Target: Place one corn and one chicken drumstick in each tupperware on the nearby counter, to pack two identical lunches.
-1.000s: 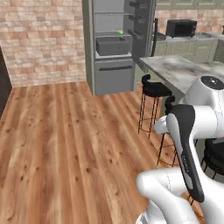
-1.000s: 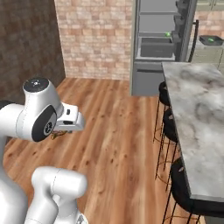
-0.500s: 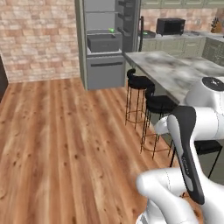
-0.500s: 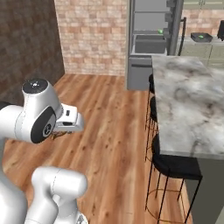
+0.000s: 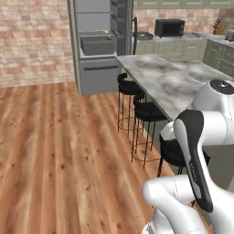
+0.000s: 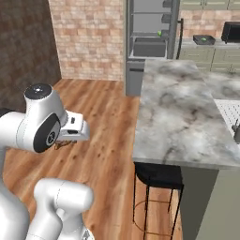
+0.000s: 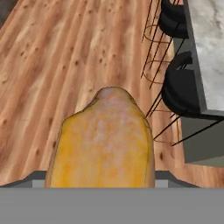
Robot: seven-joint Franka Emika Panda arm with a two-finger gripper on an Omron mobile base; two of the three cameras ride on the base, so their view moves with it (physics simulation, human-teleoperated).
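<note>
In the left base view, a wooden floor (image 5: 55,151) is stretching from the left edge toward a brick wall (image 5: 32,41). Right of the wall, an open grey fridge (image 5: 93,45) is showing a grey bin, with a small green item (image 5: 105,32) just above it, too small to identify. Further right, black stools (image 5: 146,109) are lining the near side of a marbled island (image 5: 164,82). Behind the island, the counter (image 5: 153,41) with olive-green fronts is carrying a dark tupperware (image 5: 145,34) just left of a black microwave (image 5: 169,28). The white arm (image 5: 201,151) is rising at the far right.

In the right base view, the gripper (image 6: 65,142) is hanging over the floor at the left, well apart from the island on the right and the counter behind it.

In the hand view, the chicken drumstick (image 7: 105,140) is sitting right in front of the camera, orange-brown and knobbly, hanging above the floor planks with stools to its right. The jaws are gripping the chicken drumstick, though it is hiding their tips.
</note>
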